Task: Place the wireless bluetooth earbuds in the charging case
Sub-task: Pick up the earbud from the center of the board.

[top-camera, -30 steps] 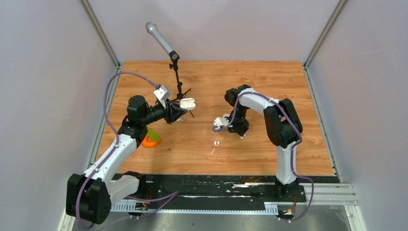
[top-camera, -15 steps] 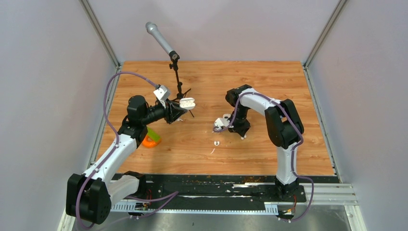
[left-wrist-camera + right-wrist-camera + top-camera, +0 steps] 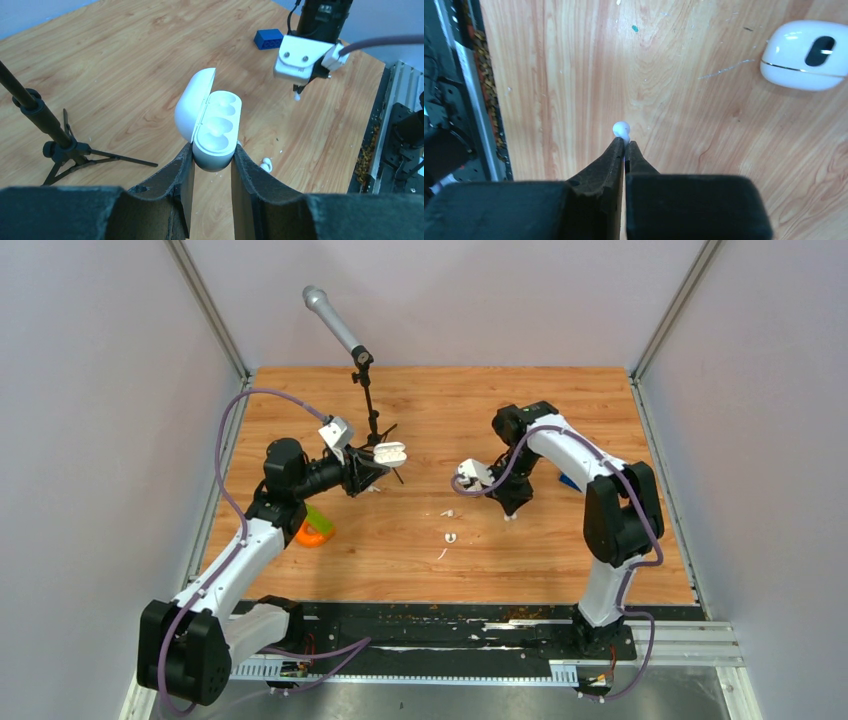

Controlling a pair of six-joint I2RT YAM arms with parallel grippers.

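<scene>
Right end effector (image 3: 625, 146) around earbud (image 3: 621, 129)

No writing, brand or number can be read in any view. The charging case (image 3: 215, 132), at the centre of the left wrist view, shows plain white plastic.
</scene>
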